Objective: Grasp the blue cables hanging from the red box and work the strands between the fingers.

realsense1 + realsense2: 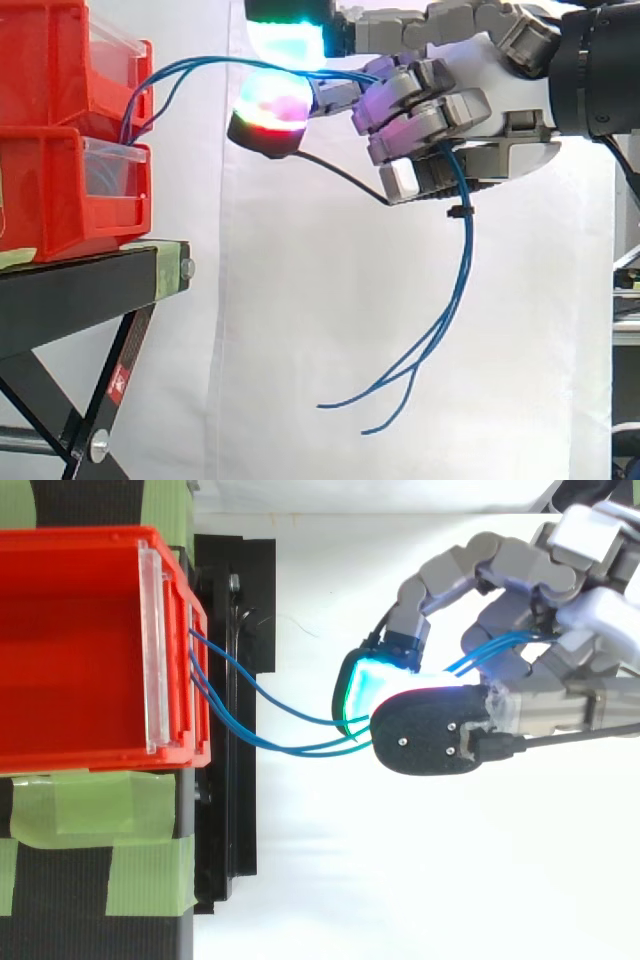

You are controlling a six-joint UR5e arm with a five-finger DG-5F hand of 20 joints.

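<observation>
Hand: grips blue cables among curled fingers, in mid-air beside red box on black stand. Cables: stretch from box front to palm, then dangle loose below.

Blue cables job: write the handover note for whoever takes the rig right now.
Hand: shut on the blue cables, fingers curled round the strands, out in front of the red box.
Cables: they run from the box front across the gap into the hand. Their loose ends hang below it, free in the air.
Done: the grasp.
Left: work the strands between the fingers. The run to the box seems to have little slack, so probably best not to pull away from it.
</observation>
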